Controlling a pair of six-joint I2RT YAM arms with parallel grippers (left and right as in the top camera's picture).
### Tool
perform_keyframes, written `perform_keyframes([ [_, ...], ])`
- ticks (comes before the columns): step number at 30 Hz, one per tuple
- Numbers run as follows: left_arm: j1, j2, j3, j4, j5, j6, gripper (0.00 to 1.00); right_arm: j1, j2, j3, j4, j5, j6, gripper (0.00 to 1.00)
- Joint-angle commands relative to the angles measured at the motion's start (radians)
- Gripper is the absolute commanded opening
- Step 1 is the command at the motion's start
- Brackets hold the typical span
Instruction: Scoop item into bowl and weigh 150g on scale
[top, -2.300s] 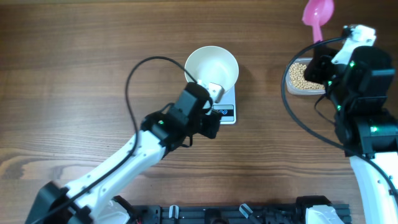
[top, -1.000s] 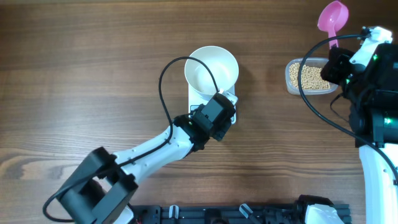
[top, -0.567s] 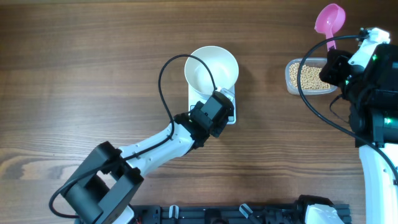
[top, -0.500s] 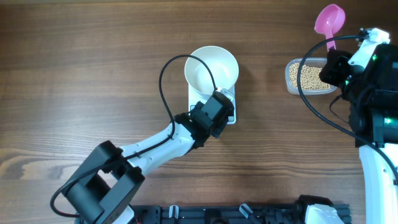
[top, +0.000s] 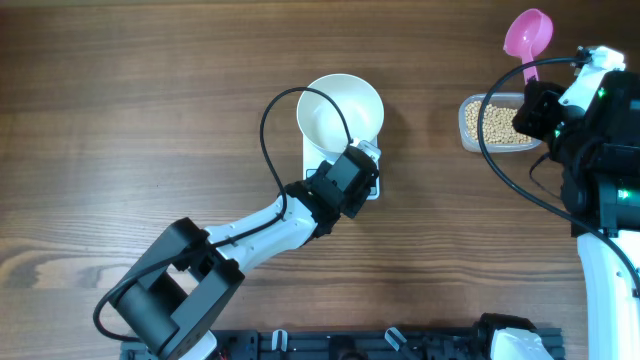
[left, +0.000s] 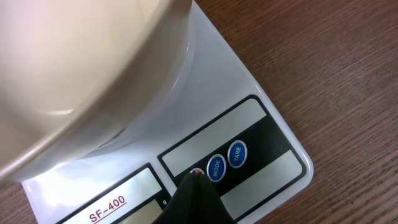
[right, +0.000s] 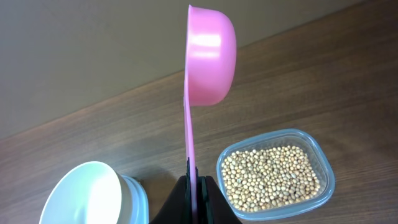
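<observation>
The white bowl (top: 340, 110) stands on the white scale (top: 309, 160), and its inside shows plain white. My left gripper (top: 365, 178) is shut, and its tip (left: 197, 176) touches the scale's (left: 249, 106) dark panel on the button just left of MODE. Above that the bowl (left: 74, 68) fills the upper left of the left wrist view. My right gripper (top: 528, 88) is shut on the handle of a pink scoop (top: 527, 33), held upright and clear of the tan beans (top: 493, 122). In the right wrist view the scoop (right: 211, 53) rises from the gripper (right: 194, 180), with the beans (right: 270, 174) lower right.
The beans lie in a clear plastic tub (right: 326, 174) at the table's right, right of the bowl (right: 84, 193). A black cable (top: 275, 120) loops from the left arm over the table beside the bowl. Brown wooden tabletop (top: 130, 120) surrounds everything.
The left gripper came down onto the scale's button panel and has stayed there. The right arm carried the scoop rightward earlier, then eased it slightly left.
</observation>
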Motion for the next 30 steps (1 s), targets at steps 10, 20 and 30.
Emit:
perform_keyframes([
  [10,0.007,0.045,0.003,0.001,-0.047,0.011,0.04,-0.003,0.002,0.012,0.002,-0.019,-0.009,0.04],
  [20,0.007,0.050,0.003,0.015,0.006,0.010,0.04,-0.003,0.002,0.012,0.000,-0.019,-0.010,0.04],
  [30,0.007,0.071,0.003,0.014,0.006,0.010,0.04,-0.003,0.002,0.012,-0.008,-0.019,-0.009,0.04],
])
